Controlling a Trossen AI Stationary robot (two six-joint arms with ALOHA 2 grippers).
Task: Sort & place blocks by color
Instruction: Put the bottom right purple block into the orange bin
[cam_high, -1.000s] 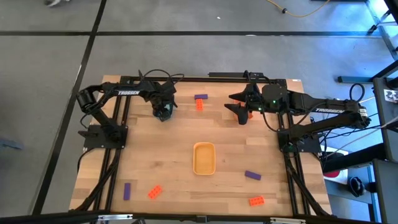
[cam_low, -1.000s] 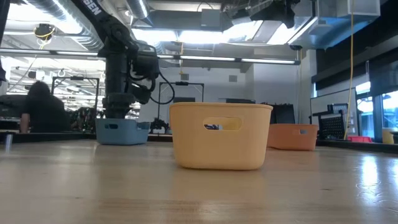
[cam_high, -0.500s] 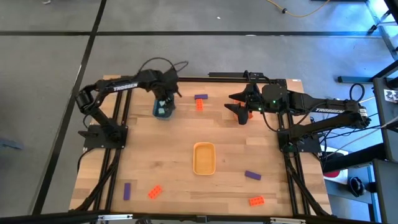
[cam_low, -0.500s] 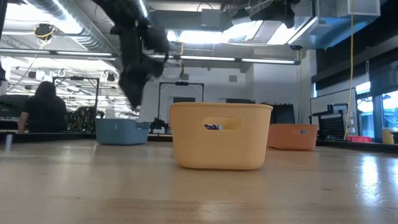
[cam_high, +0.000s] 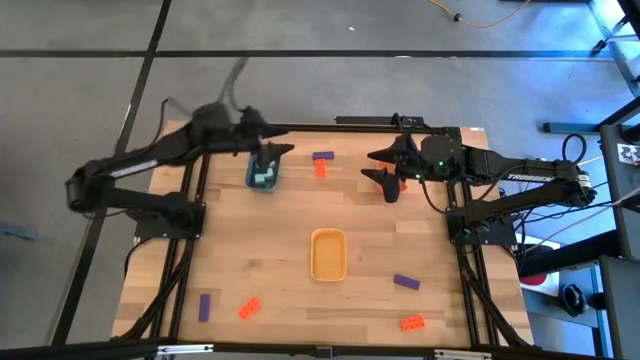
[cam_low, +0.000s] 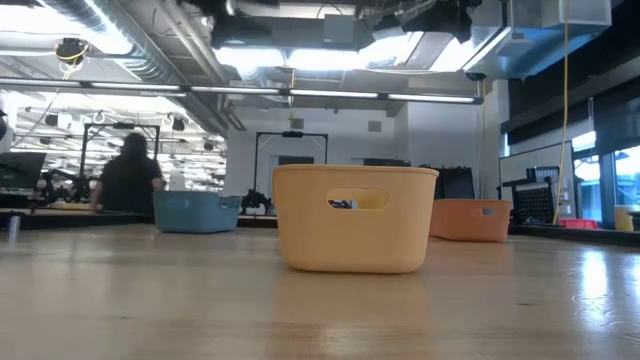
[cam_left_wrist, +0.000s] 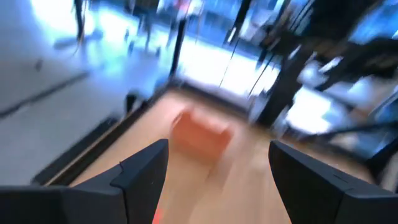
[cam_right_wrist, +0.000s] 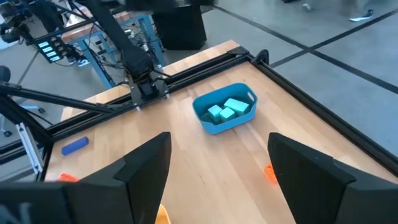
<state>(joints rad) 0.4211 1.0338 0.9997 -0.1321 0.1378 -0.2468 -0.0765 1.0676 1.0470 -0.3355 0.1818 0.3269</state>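
Mint-green blocks (cam_right_wrist: 227, 110) lie in the blue tray (cam_high: 263, 173) at the table's far left. A purple block (cam_high: 323, 157) and an orange-red one (cam_high: 320, 169) lie just right of it. More purple blocks (cam_high: 405, 282) (cam_high: 204, 306) and orange-red blocks (cam_high: 249, 308) (cam_high: 412, 322) lie along the near side. My left gripper (cam_high: 275, 153) is raised beside the blue tray's far end, open and empty; its wrist view (cam_left_wrist: 217, 180) is blurred. My right gripper (cam_high: 378, 168) is open and empty at the far right, above the table (cam_right_wrist: 224, 186).
A yellow tray (cam_high: 328, 254) stands mid-table. An orange tray (cam_low: 470, 220) stands at the far right, mostly hidden under my right arm in the high view. Black frame rails (cam_high: 190, 250) run along the table's left and right sides. A person (cam_low: 130, 180) stands in the room behind.
My left gripper has risen from just over the blue tray and tipped from pointing down to nearly level, leaving the low view upward. The arm has swung back toward the table's far left corner. The mint-green blocks in the tray now show uncovered.
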